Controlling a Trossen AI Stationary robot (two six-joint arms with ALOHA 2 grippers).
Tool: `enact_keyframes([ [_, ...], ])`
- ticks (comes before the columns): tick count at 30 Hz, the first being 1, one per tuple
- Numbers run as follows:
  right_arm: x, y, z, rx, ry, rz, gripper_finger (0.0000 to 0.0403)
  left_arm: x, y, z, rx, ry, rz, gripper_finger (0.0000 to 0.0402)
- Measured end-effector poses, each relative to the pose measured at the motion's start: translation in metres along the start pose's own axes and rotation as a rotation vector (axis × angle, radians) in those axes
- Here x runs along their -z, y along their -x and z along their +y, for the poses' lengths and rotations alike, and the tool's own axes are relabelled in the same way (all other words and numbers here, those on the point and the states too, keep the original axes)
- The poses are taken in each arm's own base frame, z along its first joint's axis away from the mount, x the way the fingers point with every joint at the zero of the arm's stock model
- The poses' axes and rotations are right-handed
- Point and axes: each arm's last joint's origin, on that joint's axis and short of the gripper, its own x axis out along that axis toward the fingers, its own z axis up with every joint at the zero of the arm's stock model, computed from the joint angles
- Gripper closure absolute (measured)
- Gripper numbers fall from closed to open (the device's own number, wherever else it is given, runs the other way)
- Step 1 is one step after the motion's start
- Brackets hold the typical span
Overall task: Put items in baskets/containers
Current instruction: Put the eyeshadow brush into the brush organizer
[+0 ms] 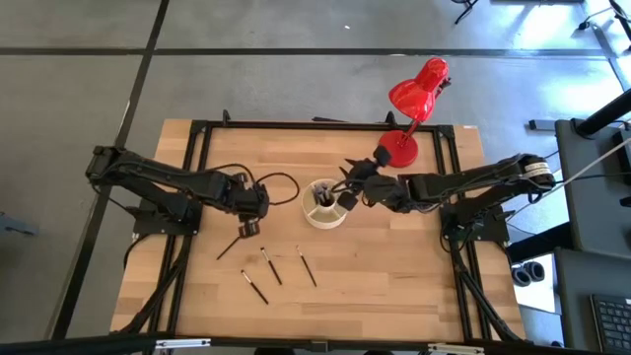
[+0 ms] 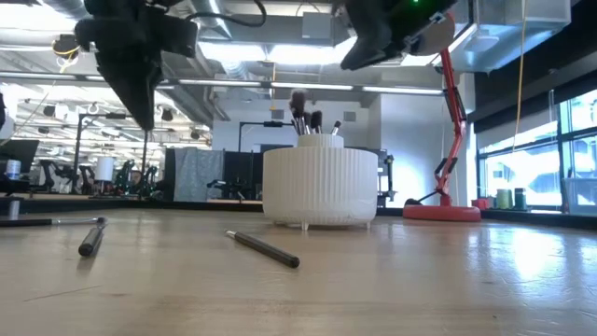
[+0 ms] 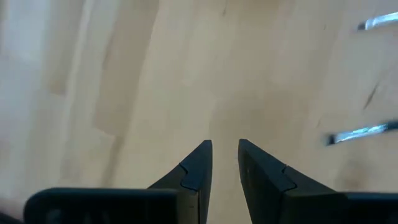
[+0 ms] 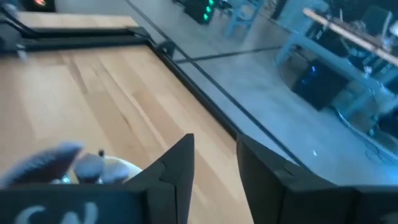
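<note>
The cream ribbed organizer cup (image 1: 323,205) (image 2: 320,187) stands mid-table on its base, and several brushes (image 2: 303,117) stand upright in it. Thin dark brushes lie flat on the wood: one (image 1: 232,245) beside my left gripper, and three nearer the near edge (image 1: 271,264) (image 1: 254,286) (image 1: 307,266). My left gripper (image 1: 248,227) (image 3: 225,152) points down over bare wood. Its fingers stand a narrow gap apart and hold nothing. My right gripper (image 1: 350,197) (image 4: 214,152) hovers above the cup's right rim, also narrowly open and empty.
A red desk lamp (image 1: 414,99) (image 2: 452,140) stands with its base (image 1: 398,150) at the table's far right, close behind my right arm. A black frame rail (image 1: 325,125) runs along the far edge. Bare wood lies along the near edge and the right side.
</note>
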Motion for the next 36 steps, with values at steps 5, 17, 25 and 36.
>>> enact_keyframes([
  [5, 0.005, -0.002, -0.002, 0.013, -0.025, 0.039, 0.0282, 0.006, -0.015, -0.01, -0.067, 0.238, 0.03, 0.0321],
  [17, 0.005, -0.003, -0.01, 0.072, 0.015, 0.046, 0.0282, 0.026, -0.068, -0.026, -0.138, 0.42, 0.167, 0.0306],
  [25, 0.002, -0.005, -0.015, 0.085, -0.005, 0.034, 0.0282, 0.029, -0.085, -0.04, -0.129, 0.371, 0.211, 0.0301],
  [36, 0.002, -0.004, -0.012, -0.018, -0.013, 0.043, 0.0282, 0.032, -0.102, -0.047, -0.178, 0.331, 0.261, 0.0314],
])
